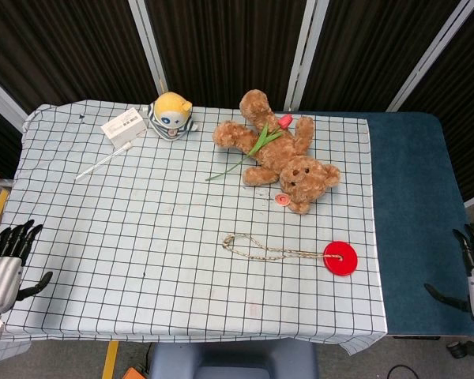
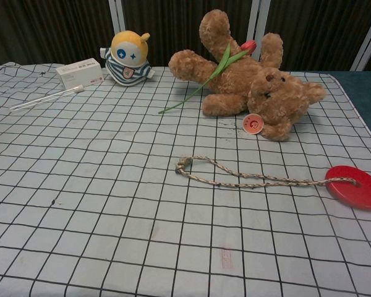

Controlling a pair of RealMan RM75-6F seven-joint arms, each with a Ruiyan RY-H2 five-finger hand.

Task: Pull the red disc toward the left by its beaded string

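Note:
A flat red disc (image 1: 340, 257) (image 2: 355, 185) lies on the checked cloth right of the middle. Its beaded string (image 1: 265, 251) (image 2: 247, 179) runs leftward from the disc and ends in a small loop (image 1: 229, 241) (image 2: 184, 165). At the table's left edge, low in the head view, my left hand (image 1: 6, 264) is open, its fingers apart and nothing in them. Beyond the right edge my right hand (image 1: 472, 272) is open too, holding nothing. Both hands are far from the string. Neither hand shows in the chest view.
A brown teddy bear (image 1: 280, 154) (image 2: 247, 80) with a red tulip (image 1: 261, 140) lies behind the disc. A yellow-headed toy figure (image 1: 171, 114) (image 2: 128, 59), a white box (image 1: 123, 126) (image 2: 80, 72) and a thin white stick (image 1: 103, 162) sit at the back left. A blue mat (image 1: 415, 213) covers the right side.

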